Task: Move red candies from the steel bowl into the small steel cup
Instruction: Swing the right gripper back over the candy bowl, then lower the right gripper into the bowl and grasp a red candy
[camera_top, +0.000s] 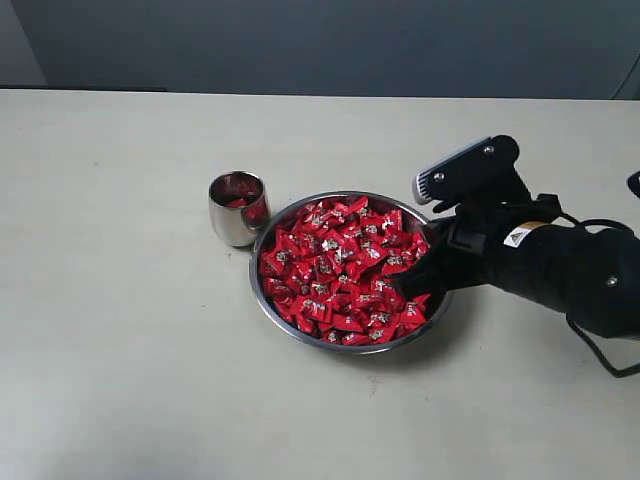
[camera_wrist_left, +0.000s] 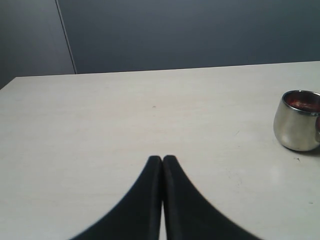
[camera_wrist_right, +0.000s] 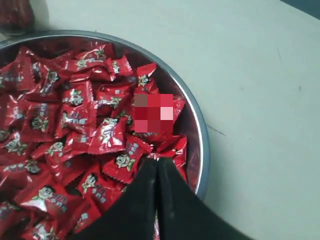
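The steel bowl sits mid-table, heaped with red candies. Left of it, almost touching, stands the small steel cup with a few red candies inside. My right gripper reaches into the bowl's right side; in the right wrist view its tips are pressed together on the crinkled edge of a red candy near the bowl's rim. My left gripper is shut with nothing in it, well above bare table, the cup off to one side of it.
The pale table stretches wide around the bowl and cup, with a dark wall behind its far edge. The right arm's black body and cables lie to the right of the bowl.
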